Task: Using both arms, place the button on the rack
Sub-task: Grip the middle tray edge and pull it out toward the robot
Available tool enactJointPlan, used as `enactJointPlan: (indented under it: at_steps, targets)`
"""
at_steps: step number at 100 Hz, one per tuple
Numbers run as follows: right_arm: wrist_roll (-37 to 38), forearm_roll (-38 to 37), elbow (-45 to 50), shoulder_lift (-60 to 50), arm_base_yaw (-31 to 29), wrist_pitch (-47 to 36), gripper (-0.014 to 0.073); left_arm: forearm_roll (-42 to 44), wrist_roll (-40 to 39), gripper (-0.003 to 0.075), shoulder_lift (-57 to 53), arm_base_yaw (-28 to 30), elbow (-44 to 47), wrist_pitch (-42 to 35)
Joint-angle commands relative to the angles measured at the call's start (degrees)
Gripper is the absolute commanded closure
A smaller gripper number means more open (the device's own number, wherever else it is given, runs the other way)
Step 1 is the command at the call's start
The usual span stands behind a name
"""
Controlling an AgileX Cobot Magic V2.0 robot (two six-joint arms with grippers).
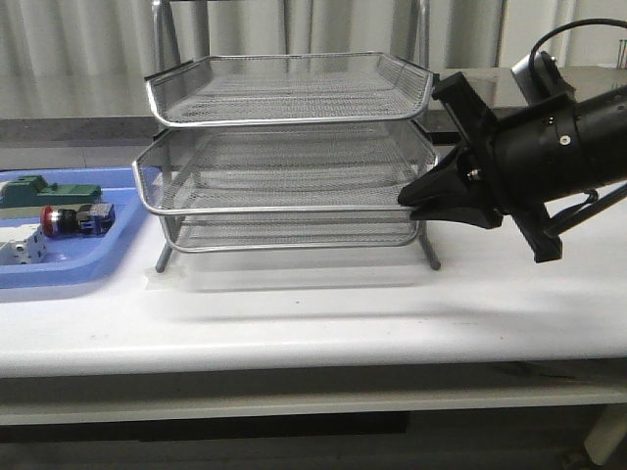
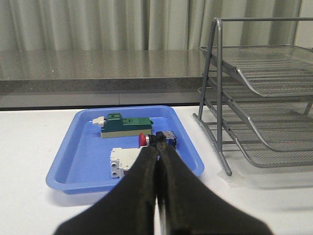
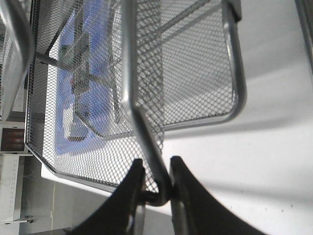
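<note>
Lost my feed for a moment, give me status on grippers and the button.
Right gripper shut on rack rim, at middle tray's corner. Left gripper shut, empty. Button lying in blue tray. Nothing blocking it.

The white table (image 1: 323,313) bears the rack (image 1: 289,157) (three-tiered) and a blue tray (image 1: 59,269).

Glossy black right arm (image 1: 563,147) with a looping black cable, a small screw, and tapered black fingers (image 1: 441,191).
</note>
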Motion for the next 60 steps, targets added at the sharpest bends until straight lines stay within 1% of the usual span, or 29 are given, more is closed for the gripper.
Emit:
enactJointPlan:
  at_steps: [1,36,60]
  targets:
    - [-2.3,4.2,2.4,-3.6,0.4,2.8,0.0631,-0.4,-0.2,0.0741,-1.9,-0.5,2.6,-5.0]
    - [-3.7,3.7,13.1,-10.9,0.4,3.4,0.0631,-0.4,-0.2,0.0741,-1.9,-0.5,2.6,-5.0]
    - [-4.2,3.7,15.6,-15.3,0.4,3.6,0.0626,-0.4,-0.2,0.0741,-1.9,-0.5,2.6,-5.0]
